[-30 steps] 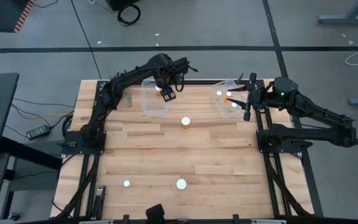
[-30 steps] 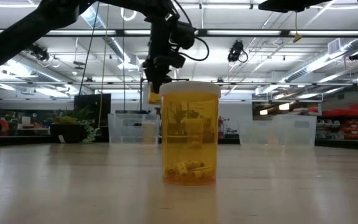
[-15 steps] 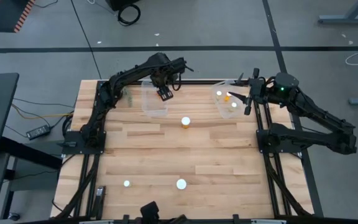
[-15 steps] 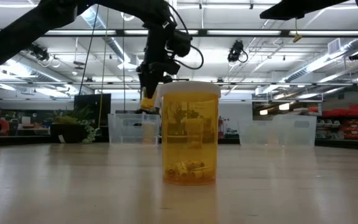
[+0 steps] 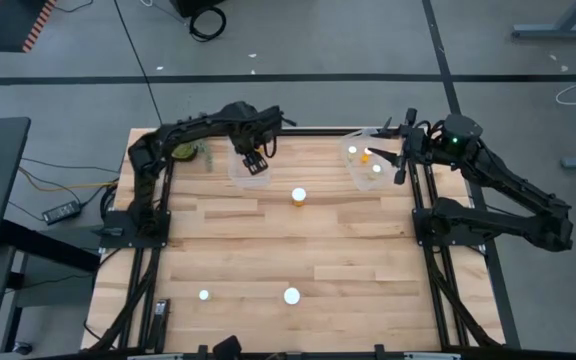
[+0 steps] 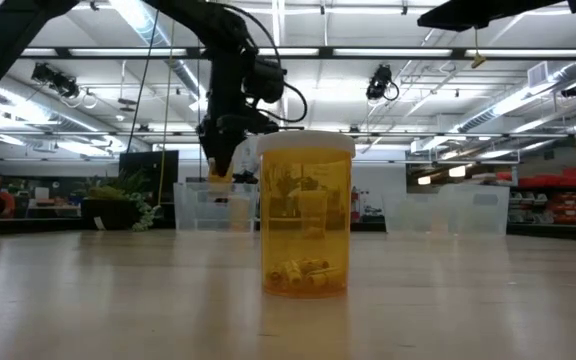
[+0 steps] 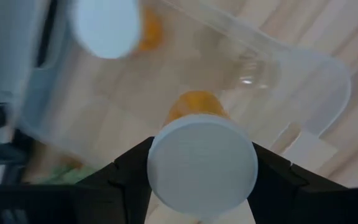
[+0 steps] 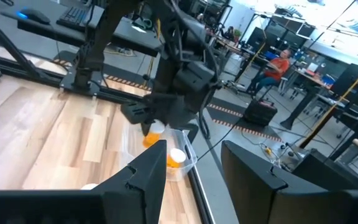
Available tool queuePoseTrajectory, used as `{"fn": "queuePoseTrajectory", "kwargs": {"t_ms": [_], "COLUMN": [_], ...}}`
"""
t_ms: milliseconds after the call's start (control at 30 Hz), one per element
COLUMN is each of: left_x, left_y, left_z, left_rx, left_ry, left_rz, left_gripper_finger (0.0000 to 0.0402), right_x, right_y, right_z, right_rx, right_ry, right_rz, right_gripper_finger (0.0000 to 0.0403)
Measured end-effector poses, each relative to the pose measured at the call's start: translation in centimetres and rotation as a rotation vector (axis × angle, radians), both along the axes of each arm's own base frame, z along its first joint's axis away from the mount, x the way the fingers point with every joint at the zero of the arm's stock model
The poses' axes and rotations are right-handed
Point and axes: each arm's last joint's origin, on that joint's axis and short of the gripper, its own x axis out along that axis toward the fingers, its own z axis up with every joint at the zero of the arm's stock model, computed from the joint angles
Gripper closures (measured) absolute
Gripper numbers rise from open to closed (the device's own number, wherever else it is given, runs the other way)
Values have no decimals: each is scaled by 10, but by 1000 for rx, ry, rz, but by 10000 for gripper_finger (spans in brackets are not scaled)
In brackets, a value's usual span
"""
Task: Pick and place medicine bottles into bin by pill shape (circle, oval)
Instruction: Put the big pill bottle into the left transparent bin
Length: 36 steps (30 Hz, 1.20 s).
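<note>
My left gripper (image 5: 251,158) is shut on a small orange medicine bottle with a white cap (image 7: 202,168). It hangs over the clear left bin (image 5: 249,172), where another capped bottle (image 7: 104,25) lies. The low view shows the held bottle (image 6: 218,176) below the fingers. My right gripper (image 5: 400,160) is open and empty beside the clear right bin (image 5: 353,168), which holds three bottles (image 5: 366,157). Three more bottles stand on their bases on the table: one in the middle (image 5: 298,197) and two near the front (image 5: 204,294) (image 5: 291,295). My left gripper pinches the bottle at its cap end (image 7: 160,177) between its two fingers, one on each side. The fingers come from above, almost straight down, and lie along the bottle. Its orange body (image 7: 194,104) points down into the bin. The bottle is being lowered into the bin.
The front right bottle fills the foreground of the low view (image 6: 306,215), with pills at its bottom. A green object (image 5: 184,152) lies at the table's far left corner. Bare wood lies between the bins and the front bottles. A person (image 8: 283,62) sits in the room beyond.
My left gripper has moved toward the table's left edge and slightly down, carrying the bottle from the left bin's right side to above its middle. The bottle has stayed in the hold.
</note>
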Motion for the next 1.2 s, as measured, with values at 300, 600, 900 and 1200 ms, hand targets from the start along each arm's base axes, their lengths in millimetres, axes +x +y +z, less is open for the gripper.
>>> {"fn": "queuePoseTrajectory", "kwargs": {"t_ms": [300, 600, 900, 1200], "left_x": [2, -4, -17, -23], "left_y": [-3, 4, 26, 43], "left_z": [-32, -32, -32, -35], "left_rx": [-71, -55, 18, 56], "left_ry": [-100, -81, -73, -106], "left_rz": [50, 90, 258, 331], "left_gripper_finger": [193, 189, 186, 190], "right_x": [1, 1, 1, 1], "right_y": [-1, -1, -1, -1], "right_z": [0, 0, 0, 0], "right_rx": [5, 5, 4, 4], "right_ry": [1, 1, 1, 1], "right_rz": [0, 0, 3, 3], "right_gripper_finger": [242, 242, 242, 242]}}
